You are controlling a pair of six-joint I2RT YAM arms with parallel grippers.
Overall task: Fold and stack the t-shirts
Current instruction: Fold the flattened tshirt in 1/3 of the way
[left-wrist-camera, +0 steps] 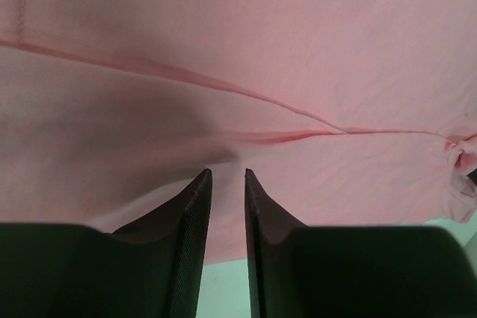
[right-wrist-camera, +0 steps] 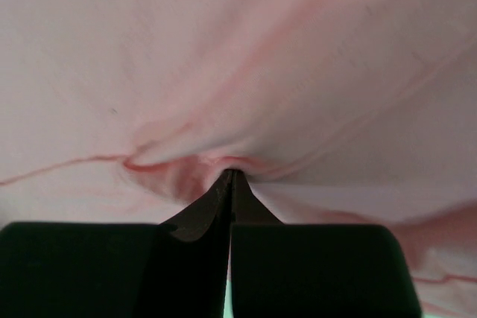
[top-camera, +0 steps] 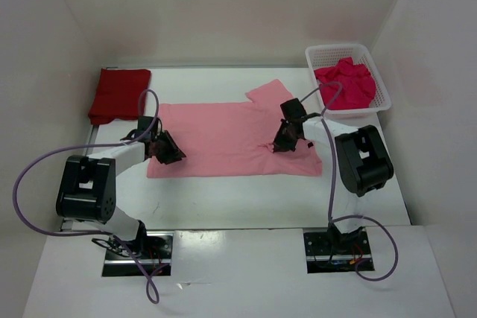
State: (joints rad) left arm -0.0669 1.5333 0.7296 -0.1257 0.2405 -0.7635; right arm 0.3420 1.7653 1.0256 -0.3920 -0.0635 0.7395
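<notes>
Pink shirt (top-camera: 231, 139) lies spread flat in the middle of the surface (top-camera: 246, 199), long axis left to right, one sleeve (top-camera: 264, 93) sticking out toward the back. Not folded yet. Dark red shirt (top-camera: 118, 94) sits folded at the back left corner, just beside the pink one's left end. Crimson shirt (top-camera: 346, 83) is bunched in the white basket (top-camera: 376, 72) at back right.

Right gripper (right-wrist-camera: 229, 175) is closed tight on a pinch of pink cloth — its wrist view shows wrinkles running out from the tips. Left gripper (left-wrist-camera: 226, 178) is at the shirt's left edge, jaws parted by a narrow slot, tips over the cloth near the hem. I see nothing between them, so I read it as not holding.

Risks, my judgement:
- If I lift the right side with the left unclamped, the shirt drags and skews instead of folding.
- The right pinch looks small — it may hold only the top layer, or slip out mid-swing.
- The left, closing at this height, may miss the hem and close on nothing.
- The loose sleeve could tuck under crooked and leave a lumpy fold for stacking.
</notes>
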